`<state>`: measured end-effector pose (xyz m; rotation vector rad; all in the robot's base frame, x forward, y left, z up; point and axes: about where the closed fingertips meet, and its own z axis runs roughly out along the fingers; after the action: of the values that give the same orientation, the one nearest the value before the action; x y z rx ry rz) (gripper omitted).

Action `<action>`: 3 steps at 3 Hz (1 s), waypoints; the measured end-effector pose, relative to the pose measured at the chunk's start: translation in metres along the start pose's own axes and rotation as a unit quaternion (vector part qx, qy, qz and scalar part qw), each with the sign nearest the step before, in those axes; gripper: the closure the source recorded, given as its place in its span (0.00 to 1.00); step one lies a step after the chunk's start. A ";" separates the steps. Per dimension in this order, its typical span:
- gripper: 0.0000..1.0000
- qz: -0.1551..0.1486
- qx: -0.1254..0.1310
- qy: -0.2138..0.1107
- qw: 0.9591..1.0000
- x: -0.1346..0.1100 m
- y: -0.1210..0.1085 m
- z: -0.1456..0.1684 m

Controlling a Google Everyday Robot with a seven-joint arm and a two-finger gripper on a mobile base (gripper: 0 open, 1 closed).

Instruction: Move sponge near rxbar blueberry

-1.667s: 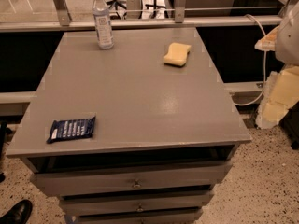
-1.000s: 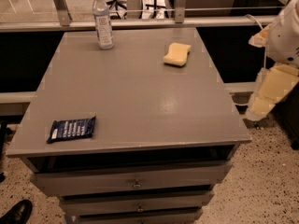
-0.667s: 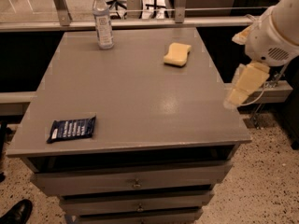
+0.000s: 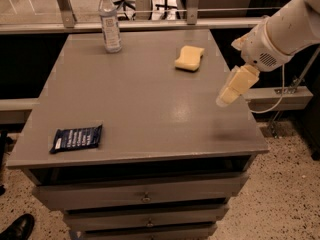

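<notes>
Sponge (image 4: 189, 57) isn't being gripped yet, lying back-right on the tabletop (image 4: 140, 109), well apart from the front-left rxbar blueberry (image 4: 76, 138); hand (image 4: 226, 97) is being hovered over the right edge, fully open.

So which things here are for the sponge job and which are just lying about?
Job: sponge at the table's far right; snack bar at its near left; gripper over the right side.
Lying about: water bottle, far left; shoe on the floor.

The grey desk (image 4: 150, 109) carries a sponge (image 4: 189, 57), a water bottle (image 4: 110, 21) and an rxbar blueberry (image 4: 76, 138); the claw (image 4: 223, 99) hangs over its right edge.
</notes>
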<state>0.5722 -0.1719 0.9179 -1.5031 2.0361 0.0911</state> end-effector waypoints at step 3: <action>0.00 0.104 0.077 -0.108 0.986 -0.046 -0.090 0.096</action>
<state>0.7005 -0.1277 0.8880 -1.1331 1.9687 0.1678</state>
